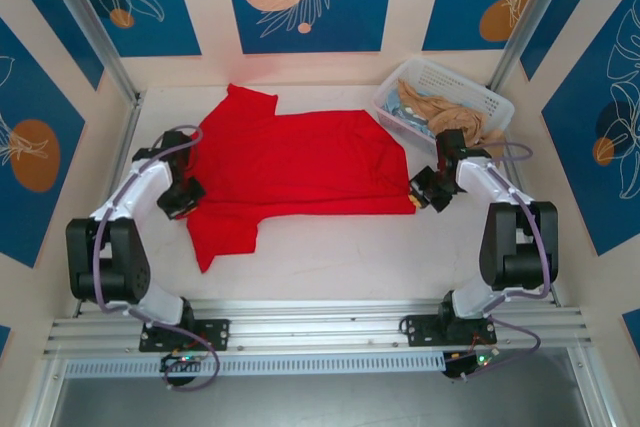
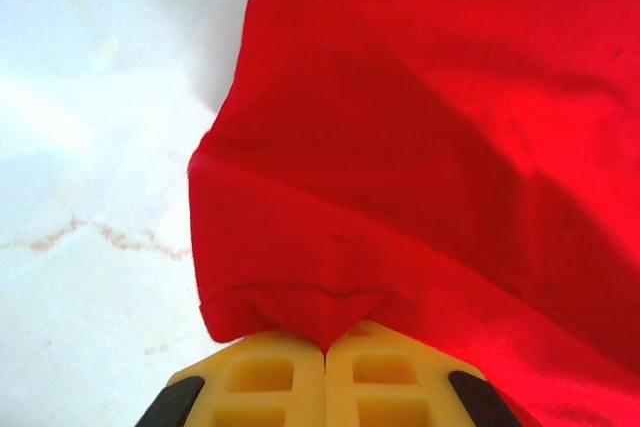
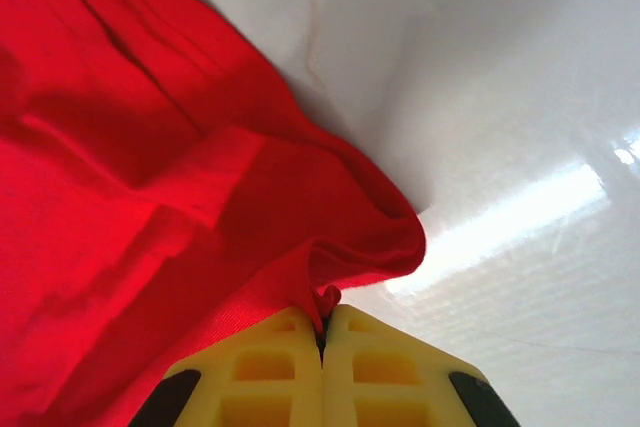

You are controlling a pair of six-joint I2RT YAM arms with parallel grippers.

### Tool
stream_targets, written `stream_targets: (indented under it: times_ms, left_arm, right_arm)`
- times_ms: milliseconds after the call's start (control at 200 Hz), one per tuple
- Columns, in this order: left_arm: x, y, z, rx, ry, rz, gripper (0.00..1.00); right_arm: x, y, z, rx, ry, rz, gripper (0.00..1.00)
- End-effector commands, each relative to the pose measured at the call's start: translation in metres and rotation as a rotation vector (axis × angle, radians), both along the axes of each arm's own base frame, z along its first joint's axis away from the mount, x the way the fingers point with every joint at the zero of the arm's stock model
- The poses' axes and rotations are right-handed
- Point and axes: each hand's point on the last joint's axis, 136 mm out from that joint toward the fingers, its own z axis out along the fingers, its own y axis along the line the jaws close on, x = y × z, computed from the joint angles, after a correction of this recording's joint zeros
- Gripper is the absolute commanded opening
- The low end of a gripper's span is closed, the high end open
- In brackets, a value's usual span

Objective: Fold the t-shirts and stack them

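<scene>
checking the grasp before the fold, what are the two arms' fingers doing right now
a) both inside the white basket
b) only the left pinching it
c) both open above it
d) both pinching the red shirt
d: in the wrist views the left fingers and the right fingers are each shut with a pinch of the red t-shirt caught between them.

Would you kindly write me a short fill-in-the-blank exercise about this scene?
1. The left tool and the right tool are each shut on the ____ t-shirt.
2. The t-shirt's sleeves lie on the ____ tool's side.
3. The white basket stands nearest the ____ tool.
Missing words: red; left; right.
</scene>
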Motion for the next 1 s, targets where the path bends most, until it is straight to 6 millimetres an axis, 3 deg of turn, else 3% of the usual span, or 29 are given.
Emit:
stream_targets:
  times_ms: [0,265,295,340,415,495,650,725,800,925,995]
  left_arm:
    - [0.018,0.01,-0.012,0.054,0.037,-0.046,0.0]
    - [0.093,0.03,-0.018,0.217,0.006,-0.193,0.0]
    - [0.097,0.03,-0.018,0.23,0.001,-0.215,0.06]
    - [0.099,0.028,-0.017,0.235,-0.006,-0.231,0.25]
    - [0.088,0.025,-0.01,0.226,-0.004,-0.224,0.45]
    - [0.059,0.024,0.003,0.228,0.014,-0.177,0.61]
    - [-0.002,-0.015,-0.011,-0.028,0.02,-0.101,0.61]
    - [-0.028,-0.019,-0.028,-0.063,0.103,-0.07,0.62]
    - [-0.032,-0.023,-0.041,-0.09,0.119,-0.063,0.62]
    - [-0.016,-0.032,-0.049,-0.149,0.095,-0.028,0.63]
    - [-0.024,-0.032,-0.06,-0.147,0.172,0.008,0.62]
  right_arm:
    - [0.006,0.001,-0.002,-0.015,0.011,0.035,0.0]
    - [0.035,-0.005,-0.006,-0.061,0.008,0.049,0.0]
    - [0.038,-0.004,-0.006,-0.058,0.008,0.054,0.0]
    - [0.04,-0.001,-0.006,-0.052,0.014,0.062,0.0]
    - [0.041,0.002,-0.004,-0.047,0.015,0.076,0.0]
    - [0.038,0.005,-0.002,-0.046,0.012,0.089,0.0]
    - [0.028,0.008,0.002,-0.039,0.008,0.111,0.0]
    - [0.024,0.009,0.004,-0.032,0.005,0.119,0.0]
    - [0.022,0.012,0.004,-0.021,0.004,0.13,0.0]
    - [0.018,0.015,0.004,-0.024,0.005,0.151,0.0]
    - [0.015,0.015,0.003,-0.025,0.009,0.147,0.0]
